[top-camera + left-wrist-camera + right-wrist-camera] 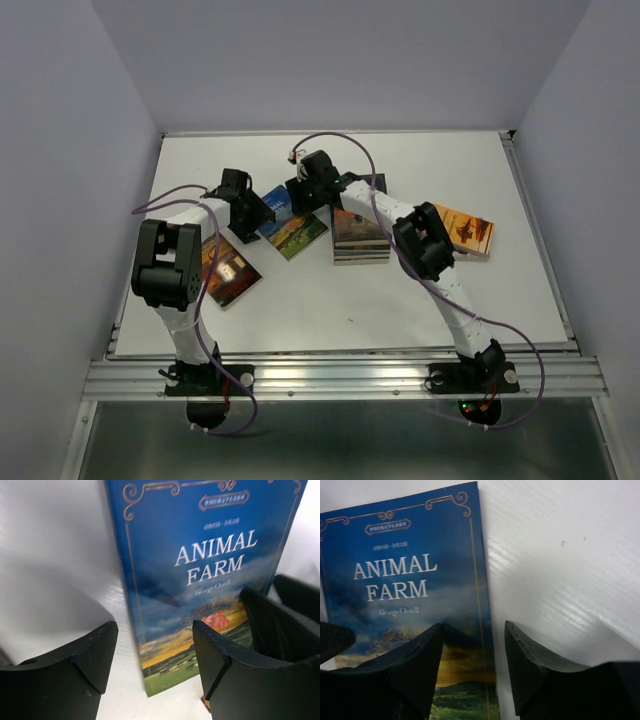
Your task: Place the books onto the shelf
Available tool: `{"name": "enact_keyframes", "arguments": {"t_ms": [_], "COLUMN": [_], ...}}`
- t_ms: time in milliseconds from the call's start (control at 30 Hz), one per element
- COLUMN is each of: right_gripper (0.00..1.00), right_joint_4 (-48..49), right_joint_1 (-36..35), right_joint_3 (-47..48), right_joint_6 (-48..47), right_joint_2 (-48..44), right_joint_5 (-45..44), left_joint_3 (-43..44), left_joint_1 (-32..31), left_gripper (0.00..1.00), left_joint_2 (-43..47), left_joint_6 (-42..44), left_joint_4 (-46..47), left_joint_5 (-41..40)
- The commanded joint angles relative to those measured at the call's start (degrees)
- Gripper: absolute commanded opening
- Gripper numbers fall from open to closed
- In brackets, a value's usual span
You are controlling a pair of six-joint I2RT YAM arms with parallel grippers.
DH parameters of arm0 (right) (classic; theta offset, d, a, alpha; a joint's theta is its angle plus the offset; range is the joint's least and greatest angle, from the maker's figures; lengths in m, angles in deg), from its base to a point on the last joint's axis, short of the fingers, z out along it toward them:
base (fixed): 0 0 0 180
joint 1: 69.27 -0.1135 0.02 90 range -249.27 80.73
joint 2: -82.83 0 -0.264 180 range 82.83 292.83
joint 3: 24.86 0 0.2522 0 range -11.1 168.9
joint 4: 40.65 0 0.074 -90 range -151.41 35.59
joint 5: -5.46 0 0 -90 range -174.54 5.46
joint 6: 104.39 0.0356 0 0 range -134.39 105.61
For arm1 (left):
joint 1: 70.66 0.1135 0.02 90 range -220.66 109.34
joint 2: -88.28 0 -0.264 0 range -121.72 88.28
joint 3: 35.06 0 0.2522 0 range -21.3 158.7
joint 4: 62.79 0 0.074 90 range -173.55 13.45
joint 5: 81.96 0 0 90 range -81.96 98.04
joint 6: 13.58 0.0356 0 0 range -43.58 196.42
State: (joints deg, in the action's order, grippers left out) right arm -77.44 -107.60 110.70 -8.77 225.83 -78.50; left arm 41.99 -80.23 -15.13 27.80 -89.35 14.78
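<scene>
Book (215, 555) lies flat on table (570, 540), left gripper (155, 630) and right gripper (474, 627) spread astride opposite long edges, gripping nothing; uneven closing may skid it sideways or peel only its cover.

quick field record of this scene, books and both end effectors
target book: Animal Farm, flat on table
left end effector: open, straddling the cover's left edge
right end effector: open, straddling the cover's right edge
other books: stack, orange book, dark book
shelf: not in view
</scene>
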Motion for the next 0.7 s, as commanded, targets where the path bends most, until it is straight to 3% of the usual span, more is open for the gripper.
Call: {"name": "enact_keyframes", "arguments": {"t_ms": [0, 167, 333, 500, 667], "right_gripper": [0.54, 0.47, 0.44, 0.43, 0.43], "right_joint_4": [-6.68, -7.38, -7.65, -7.91, -7.91], "right_joint_1": [-0.96, -0.96, -0.96, -0.96, -0.96], "right_joint_3": [-4.19, -5.17, -5.78, -7.27, -7.37], "right_joint_6": [1.76, 3.07, 4.39, 5.88, 7.03], "right_joint_2": [-0.79, -0.71, -0.70, -0.88, -0.70], "right_joint_5": [1.86, 5.01, 9.07, 12.49, 14.87], "left_joint_3": [1.04, 1.75, -0.34, -6.76, -8.62], "left_joint_1": [-0.37, -1.60, -2.57, -2.57, -3.79], "left_gripper": [0.71, 0.63, 0.62, 0.62, 0.62], "left_joint_2": [-5.21, -4.96, -1.53, 5.84, 9.98], "left_joint_6": [-0.60, -0.07, 0.46, -2.52, -1.92], "left_joint_4": [-0.83, 4.60, 12.16, 29.45, 37.04], "left_joint_5": [-0.07, 3.70, 8.62, 17.67, 20.59]}}
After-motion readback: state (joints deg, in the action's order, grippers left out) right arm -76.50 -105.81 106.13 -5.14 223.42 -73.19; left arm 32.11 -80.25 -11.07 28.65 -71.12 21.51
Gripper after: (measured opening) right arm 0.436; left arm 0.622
